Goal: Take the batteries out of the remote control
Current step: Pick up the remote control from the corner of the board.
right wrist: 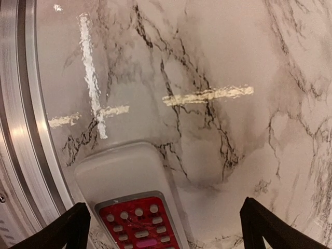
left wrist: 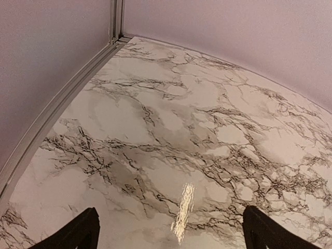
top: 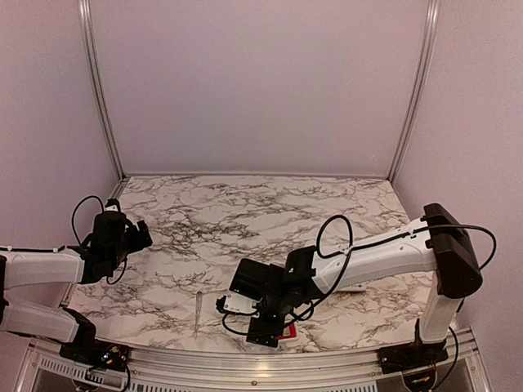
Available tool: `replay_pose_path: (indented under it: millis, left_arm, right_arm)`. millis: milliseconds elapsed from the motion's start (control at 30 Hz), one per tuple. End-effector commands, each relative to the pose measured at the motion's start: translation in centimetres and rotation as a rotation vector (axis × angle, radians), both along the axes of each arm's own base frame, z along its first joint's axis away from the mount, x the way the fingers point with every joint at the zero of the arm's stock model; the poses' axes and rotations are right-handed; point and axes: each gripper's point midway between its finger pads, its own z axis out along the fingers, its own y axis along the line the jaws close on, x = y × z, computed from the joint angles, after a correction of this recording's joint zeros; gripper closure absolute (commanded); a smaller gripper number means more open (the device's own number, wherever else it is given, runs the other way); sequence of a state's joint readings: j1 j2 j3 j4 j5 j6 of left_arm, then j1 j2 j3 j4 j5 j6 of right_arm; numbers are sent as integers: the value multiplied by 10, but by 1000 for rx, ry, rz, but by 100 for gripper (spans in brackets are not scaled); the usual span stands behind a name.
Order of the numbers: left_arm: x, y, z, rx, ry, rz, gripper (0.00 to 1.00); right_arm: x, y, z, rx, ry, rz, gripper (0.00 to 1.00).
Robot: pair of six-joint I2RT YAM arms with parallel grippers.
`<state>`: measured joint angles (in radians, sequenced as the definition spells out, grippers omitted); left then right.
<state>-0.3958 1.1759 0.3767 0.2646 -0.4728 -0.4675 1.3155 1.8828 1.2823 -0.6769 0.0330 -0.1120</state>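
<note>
From my station the surface reads as glossy marble-patterned laminate, white with grey-brown veins, with a bright streak of glare in the left wrist view. It is closed in by matte pale lilac walls and slim aluminium corner posts. The left jaws stand wide at the far left, holding nothing. Only the dark, wedge-shaped tips of their fingers poke into the bottom corners of that view, with bare marble between them. The right jaws are also spread wide, low over the near edge a little right of centre. Their black fingers flank the remote control without closing on it, and I cannot tell whether they touch it. The remote is a smooth white plastic slab with rounded corners and a red keypad panel of small pale buttons, lying keypad up. Its lower end is cut off by the frame, and from above only a red sliver shows under the wrist. I cannot make out the batteries in any view, since the remote's back faces down. Beyond its white end, rough streaks of pale glare form a cross, and a brushed metal rim curves along the near edge.
</note>
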Motion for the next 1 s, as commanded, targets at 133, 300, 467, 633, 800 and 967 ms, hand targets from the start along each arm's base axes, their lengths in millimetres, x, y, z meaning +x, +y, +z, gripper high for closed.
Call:
replay_pose_path:
  millis: [133, 300, 467, 633, 800, 967]
  left_arm:
    - [5, -2, 8, 4, -21, 4, 1]
    - [5, -2, 7, 4, -21, 4, 1]
    - [5, -2, 8, 4, -21, 4, 1]
    - [5, -2, 7, 5, -20, 3, 1]
    - [6, -3, 7, 6, -20, 2, 1]
    - [6, -3, 8, 6, -20, 2, 1]
  right_arm:
    - [-3, 3, 26, 44, -17, 27, 1]
    - [-21, 5, 22, 39, -10, 85, 1]
    - [-28, 7, 18, 35, -1, 109, 1]
    - [-28, 7, 9, 13, 4, 113, 1]
    - [-28, 7, -1, -9, 8, 117, 2]
    - [-21, 5, -8, -37, -27, 103, 1]
